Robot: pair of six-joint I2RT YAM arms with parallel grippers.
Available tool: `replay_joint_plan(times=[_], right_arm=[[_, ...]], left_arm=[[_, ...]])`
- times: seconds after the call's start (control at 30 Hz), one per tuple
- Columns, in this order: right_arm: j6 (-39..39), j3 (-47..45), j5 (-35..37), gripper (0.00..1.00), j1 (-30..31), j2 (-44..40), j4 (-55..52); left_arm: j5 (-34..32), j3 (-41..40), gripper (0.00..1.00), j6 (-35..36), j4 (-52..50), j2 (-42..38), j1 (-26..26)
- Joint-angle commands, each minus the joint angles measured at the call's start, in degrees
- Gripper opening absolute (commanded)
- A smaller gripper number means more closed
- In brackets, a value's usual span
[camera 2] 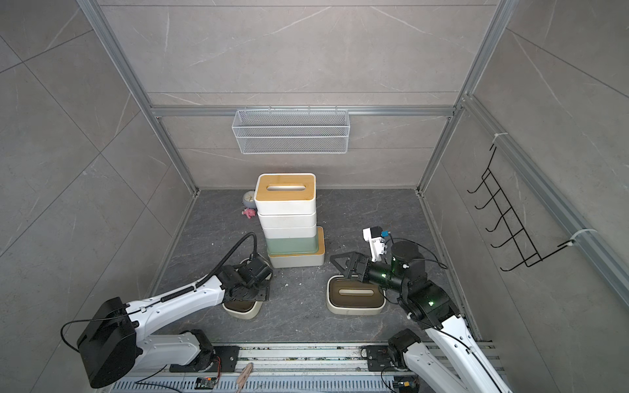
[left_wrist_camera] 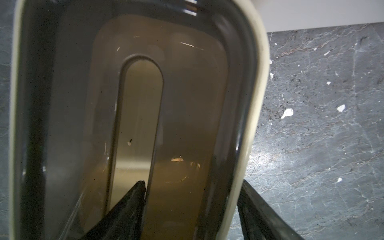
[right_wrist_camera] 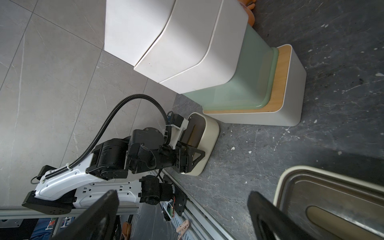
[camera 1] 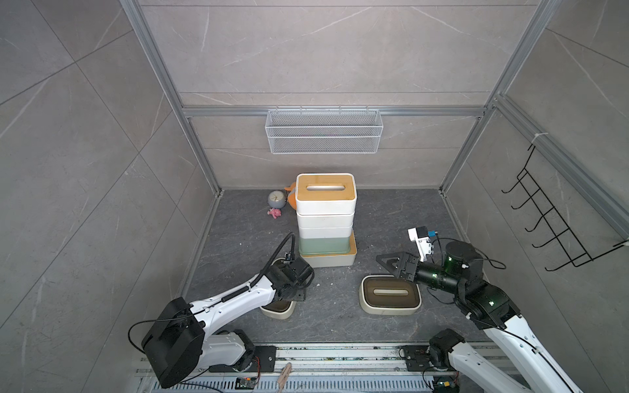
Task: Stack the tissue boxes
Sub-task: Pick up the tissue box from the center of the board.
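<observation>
In both top views a stack of tissue boxes [camera 1: 326, 192] [camera 2: 286, 192] stands mid-floor: a bamboo-lidded white box on top, white boxes under it, a mint green one [camera 1: 323, 245], and a bamboo-lidded white base [camera 1: 335, 260]. A cream box with a dark-brown lid [camera 1: 279, 311] [left_wrist_camera: 255, 104] rests on the floor at the left. My left gripper [camera 1: 296, 294] [left_wrist_camera: 193, 182] is closing on its side: one finger in the lid slot, the other against the outer wall. A second cream box [camera 1: 389, 292] [right_wrist_camera: 332, 197] lies at the right. My right gripper [camera 1: 388, 265] [right_wrist_camera: 182, 199] hovers open over its far edge, holding nothing.
A white wire mesh basket [camera 1: 323, 131] hangs on the back wall. A small clock [camera 1: 275, 198], a pink toy [camera 1: 275, 213] and an orange toy [camera 1: 291, 197] sit left of the stack. A black hook rack [camera 1: 558, 217] is on the right wall. The arms' rail [camera 1: 340, 354] runs along the front.
</observation>
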Motion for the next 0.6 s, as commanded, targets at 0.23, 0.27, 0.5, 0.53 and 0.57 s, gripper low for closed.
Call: replay_joint_plan(times=[0.23,0.27,0.5,0.53,0.57], right_arm=[[1.6,-4.9,-1.4,1.0,-0.1,-1.8,3.2],[1.6,-4.9,-1.3,1.0,-0.1,-1.9,3.1],[1.5,-4.6,-1.1,1.0,-0.1,-1.7,2.9],[1.6,-4.6,-1.1,1.0,0.0,-1.6,3.0],[1.5,-4.5,-1.1,1.0,-0.1,-1.5,3.0]], left_arm=[[-1.3,0.0,0.66,-2.4,1.0,1.4,-1.2],[-1.4,-0.1,0.65,-2.7,0.9,1.2,-1.3],[-3.0,-1.6,0.59,-4.7,0.0,-2.1,-1.5],[-3.2,-2.0,0.58,-4.9,0.0,-2.6,-1.5],[-3.3,-2.3,0.58,-5.0,0.1,-3.2,-1.5]])
